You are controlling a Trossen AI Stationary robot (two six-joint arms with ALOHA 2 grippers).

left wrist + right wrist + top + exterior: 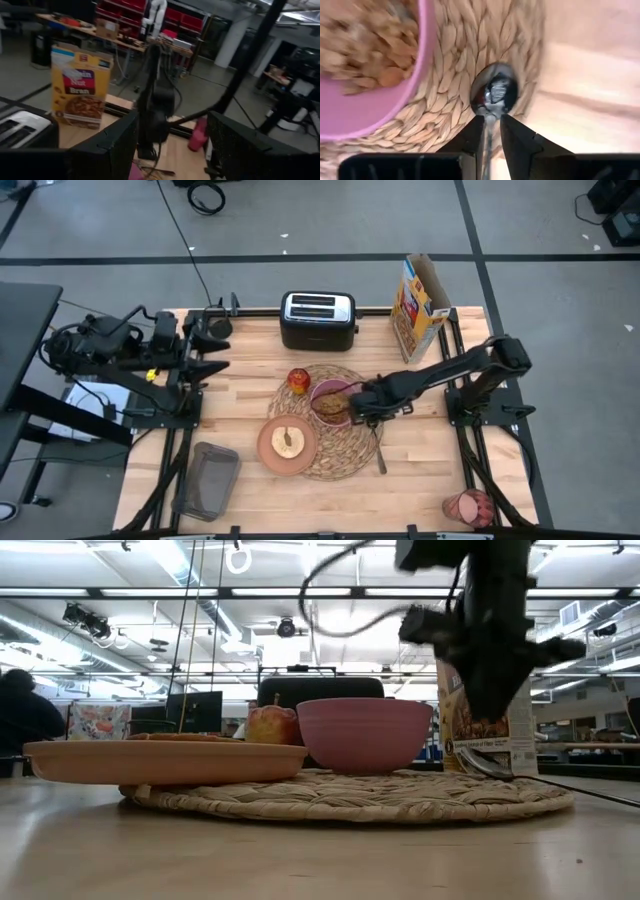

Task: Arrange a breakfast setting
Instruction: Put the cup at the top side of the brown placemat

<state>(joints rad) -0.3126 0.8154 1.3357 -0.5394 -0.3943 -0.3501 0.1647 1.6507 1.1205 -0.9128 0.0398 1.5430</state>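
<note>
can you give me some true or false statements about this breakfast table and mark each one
1. The pink bowl sits on the woven placemat. True.
2. The bowl is empty. False: the right wrist view shows brown cereal inside it.
3. The right gripper is at the spoon, its fingers on either side of the handle, a little apart. True.
4. The apple rests on the plate. False: it sits on the placemat's edge, toward the toaster, apart from the plate.
5. The left gripper is over the placemat. False: it waits at the table's left side, clear of the setting.
6. The cereal box stands beside the toaster at the table's far edge. True.
</note>
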